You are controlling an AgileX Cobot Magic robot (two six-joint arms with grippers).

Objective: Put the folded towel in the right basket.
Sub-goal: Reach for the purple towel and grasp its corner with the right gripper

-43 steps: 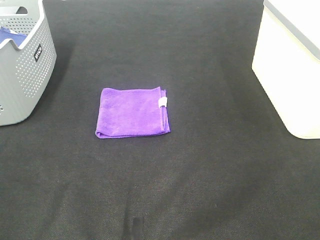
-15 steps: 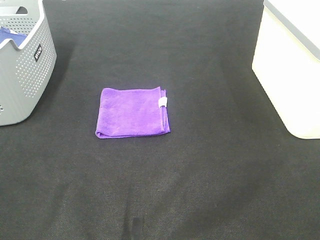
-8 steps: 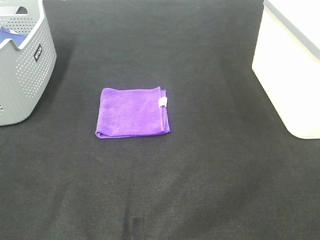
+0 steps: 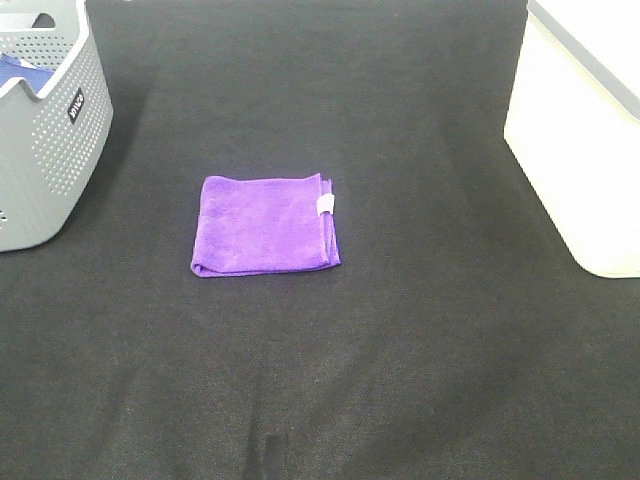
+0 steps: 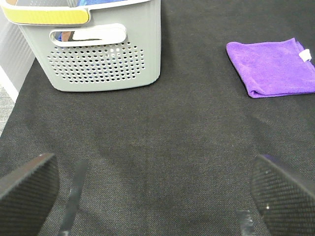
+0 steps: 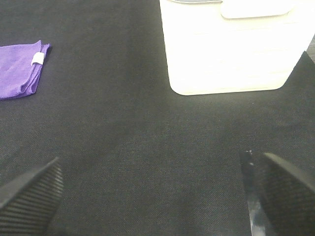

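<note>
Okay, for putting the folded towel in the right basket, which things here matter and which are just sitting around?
Part of the job:
- folded purple towel
- white basket on the right

Just sitting there:
- grey perforated basket on the left, with the blue cloth in it

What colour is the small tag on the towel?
White. The tag on the purple towel shows best in the exterior high view.

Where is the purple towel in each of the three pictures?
Exterior high: the folded purple cloth towel lies left of the middle.
Left wrist: the towel lies beside the grey perforated plastic basket, not touching it.
Right wrist: the towel lies well apart from the white plastic basket.
Shared landmark: the small white tag on the towel's edge.
</note>
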